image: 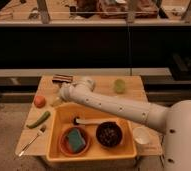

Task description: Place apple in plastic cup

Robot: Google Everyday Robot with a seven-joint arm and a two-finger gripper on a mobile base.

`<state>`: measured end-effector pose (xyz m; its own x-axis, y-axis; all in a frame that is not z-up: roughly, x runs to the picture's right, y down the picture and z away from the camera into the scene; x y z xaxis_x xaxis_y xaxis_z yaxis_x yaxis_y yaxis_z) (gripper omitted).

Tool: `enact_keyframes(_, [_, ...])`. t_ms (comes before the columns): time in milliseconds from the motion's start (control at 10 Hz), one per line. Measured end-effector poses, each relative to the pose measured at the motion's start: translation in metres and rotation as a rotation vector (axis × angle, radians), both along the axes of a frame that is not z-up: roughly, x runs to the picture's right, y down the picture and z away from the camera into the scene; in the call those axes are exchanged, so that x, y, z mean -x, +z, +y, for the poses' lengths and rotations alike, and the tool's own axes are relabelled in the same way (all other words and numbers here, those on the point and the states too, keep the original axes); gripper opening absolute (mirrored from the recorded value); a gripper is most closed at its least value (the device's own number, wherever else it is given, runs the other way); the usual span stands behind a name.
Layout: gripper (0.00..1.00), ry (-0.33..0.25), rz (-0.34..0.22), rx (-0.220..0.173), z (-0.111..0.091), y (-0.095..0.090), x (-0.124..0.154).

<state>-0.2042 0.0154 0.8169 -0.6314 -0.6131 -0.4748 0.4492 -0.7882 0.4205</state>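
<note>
The apple (39, 101) is a small orange-red fruit near the left edge of the wooden table (101, 82). The plastic cup (119, 86), pale yellow-green, stands upright at the back right of the table. My white arm (114, 106) reaches from the lower right across to the left. Its gripper (57, 101) hangs well above the table, just right of the apple, a short gap away, and far left of the cup. The gripper shows nothing held.
A long green vegetable (39, 119) and a fork (31, 141) lie front left. A yellow tub (55, 131) holds an orange bowl with a teal sponge (75, 140), a dark bowl (109, 134) and a brush (84, 121). A white cup (141, 135) stands at right. A dark object (62, 78) lies at the back.
</note>
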Motion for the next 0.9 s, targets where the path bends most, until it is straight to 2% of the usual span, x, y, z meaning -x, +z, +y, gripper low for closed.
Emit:
enact_keyframes(300, [0.8, -0.041, -0.017, -0.002, -0.008, 0.005, 0.02])
enact_keyframes(500, [0.8, -0.089, -0.032, 0.011, -0.012, 0.013, 0.056])
enact_keyframes(700, [0.8, -0.115, -0.041, 0.02, -0.015, 0.022, 0.075])
enact_keyframes(900, [0.8, -0.101, -0.035, 0.029, -0.008, 0.04, 0.085])
